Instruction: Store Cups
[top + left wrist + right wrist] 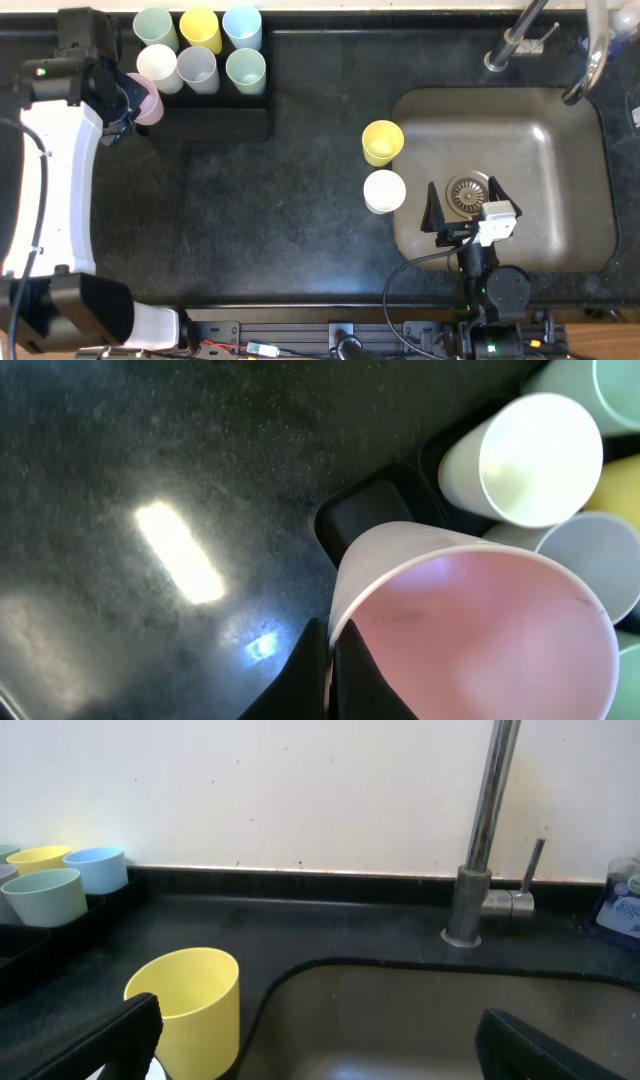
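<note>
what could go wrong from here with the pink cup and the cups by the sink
1. The left end effector pinches the pink cup by one wall, close beside a stored white cup; lowering off-line could bump it or miss the empty slot.
2. The yellow cup and loose white cup stand at the edge of the sink; the open right end effector could nudge one in.
</note>
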Robot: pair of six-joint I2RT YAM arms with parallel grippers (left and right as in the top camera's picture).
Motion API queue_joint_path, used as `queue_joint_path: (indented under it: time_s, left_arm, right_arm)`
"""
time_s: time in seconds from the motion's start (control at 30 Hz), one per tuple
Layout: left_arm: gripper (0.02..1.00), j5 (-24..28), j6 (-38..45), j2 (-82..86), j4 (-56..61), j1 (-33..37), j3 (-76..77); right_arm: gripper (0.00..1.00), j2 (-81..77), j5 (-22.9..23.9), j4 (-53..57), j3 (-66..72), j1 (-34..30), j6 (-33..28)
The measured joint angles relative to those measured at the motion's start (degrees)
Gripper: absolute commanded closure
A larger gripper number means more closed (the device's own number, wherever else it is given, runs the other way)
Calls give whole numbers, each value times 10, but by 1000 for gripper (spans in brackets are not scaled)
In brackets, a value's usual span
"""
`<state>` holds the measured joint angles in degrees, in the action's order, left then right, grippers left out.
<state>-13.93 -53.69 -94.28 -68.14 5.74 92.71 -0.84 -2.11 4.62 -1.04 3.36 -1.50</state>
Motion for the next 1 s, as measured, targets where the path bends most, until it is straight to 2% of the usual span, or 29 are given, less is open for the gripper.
queue_joint_path:
  time_s: [0.47, 1.0]
  left_arm:
    - [982, 0, -138, -80, 9, 0, -3]
    - [980, 0, -167, -124, 33, 0, -4]
  right_arm:
    - [3, 0, 0, 0, 0, 0, 0]
    - [3, 0, 0, 0, 0, 0, 0]
